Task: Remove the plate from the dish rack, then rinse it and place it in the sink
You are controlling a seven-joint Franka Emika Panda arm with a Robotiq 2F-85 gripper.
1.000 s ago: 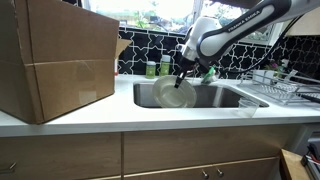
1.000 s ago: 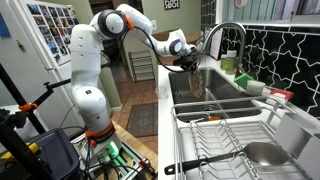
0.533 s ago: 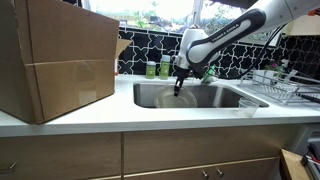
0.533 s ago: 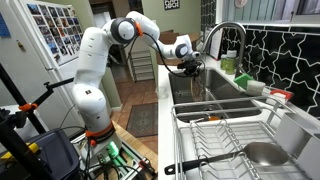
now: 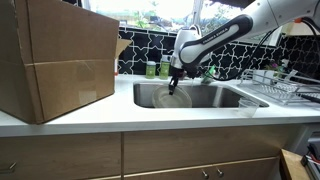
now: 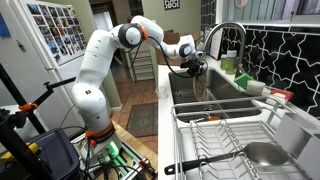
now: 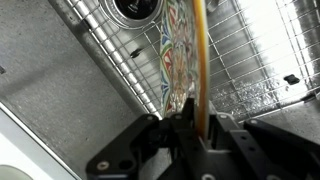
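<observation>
My gripper [image 5: 175, 84] [image 6: 193, 68] [image 7: 196, 122] is shut on the rim of the plate [image 5: 167, 97] [image 7: 200, 45] and holds it on edge, low inside the sink [image 5: 225, 97] [image 6: 222, 103]. The plate looks pale in the exterior view. In the wrist view it is edge-on, with a coloured pattern on its left face. In an exterior view it shows as a thin sliver under the gripper [image 6: 197, 86]. The wire dish rack [image 5: 276, 86] [image 6: 225, 140] stands beside the sink.
A big cardboard box [image 5: 55, 60] fills the counter beside the sink. Bottles [image 5: 157, 68] stand behind the basin. The arched faucet [image 6: 226, 38] is near the gripper. A wire grid [image 7: 245, 50] and drain [image 7: 134, 9] lie on the sink floor. A large spoon [image 6: 264, 153] sits in the rack.
The gripper has carried the plate across the basin, away from the dish rack, and a little lower. The plate has turned more edge-on.
</observation>
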